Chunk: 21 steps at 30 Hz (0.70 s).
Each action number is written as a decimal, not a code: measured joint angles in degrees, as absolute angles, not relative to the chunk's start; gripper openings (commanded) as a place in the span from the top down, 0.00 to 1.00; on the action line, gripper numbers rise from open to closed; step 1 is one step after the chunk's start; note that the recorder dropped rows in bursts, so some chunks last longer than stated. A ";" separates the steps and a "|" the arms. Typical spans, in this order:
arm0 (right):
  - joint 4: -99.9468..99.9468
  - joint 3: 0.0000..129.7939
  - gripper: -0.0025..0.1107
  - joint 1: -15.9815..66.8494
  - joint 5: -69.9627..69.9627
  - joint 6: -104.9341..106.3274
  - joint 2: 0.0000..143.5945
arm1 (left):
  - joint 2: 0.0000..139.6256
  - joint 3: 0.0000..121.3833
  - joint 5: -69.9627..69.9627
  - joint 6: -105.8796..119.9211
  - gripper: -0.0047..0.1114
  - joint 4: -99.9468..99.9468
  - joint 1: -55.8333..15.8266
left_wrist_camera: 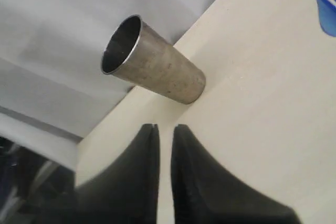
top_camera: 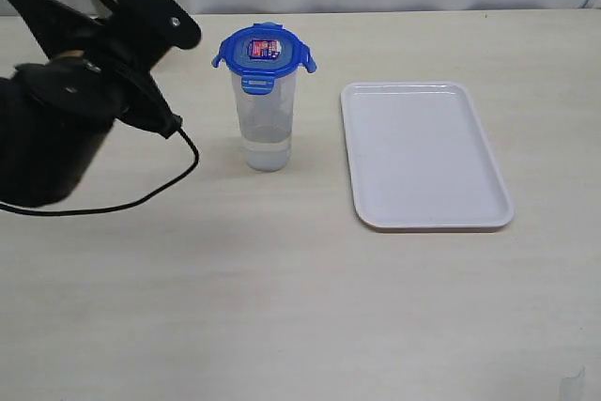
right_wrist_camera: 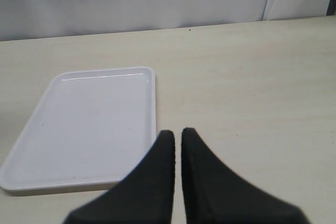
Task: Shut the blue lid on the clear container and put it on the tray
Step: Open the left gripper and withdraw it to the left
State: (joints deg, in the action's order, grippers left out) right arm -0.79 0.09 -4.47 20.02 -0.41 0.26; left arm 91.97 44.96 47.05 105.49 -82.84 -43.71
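left tool: fingers drawn together, thin slit between, nothing held; points toward steel cup standing by the counter edge.
right tool: likewise together, nothing held, near the tray.
blue lid: seated atop clear container, which stands upright on the counter, apart from the tray.
handling, judged: light, stiff, smooth-walled, likely slippery; tall and narrow, so easily tipped. take it mid-wall below the lid; press tabs from above.
unclear: whether tabs are latched. cup hidden behind left arm in exterior view; lid cut off in left wrist view.
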 measured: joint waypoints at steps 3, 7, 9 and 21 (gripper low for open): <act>-0.79 0.09 0.94 -4.47 20.02 -0.41 0.26 | 89.00 44.96 35.62 100.36 0.96 -80.50 -38.26; -0.79 0.09 0.94 -4.47 20.02 -0.41 0.26 | 85.98 44.96 22.64 84.92 0.96 -67.73 -30.49; -0.79 0.09 0.94 -4.47 20.02 -0.41 0.26 | 85.25 44.96 19.11 71.11 0.96 -57.48 -27.15; -0.79 0.09 0.94 -4.47 20.02 -0.41 0.26 | 86.08 43.30 39.01 -14.30 0.96 25.33 -17.90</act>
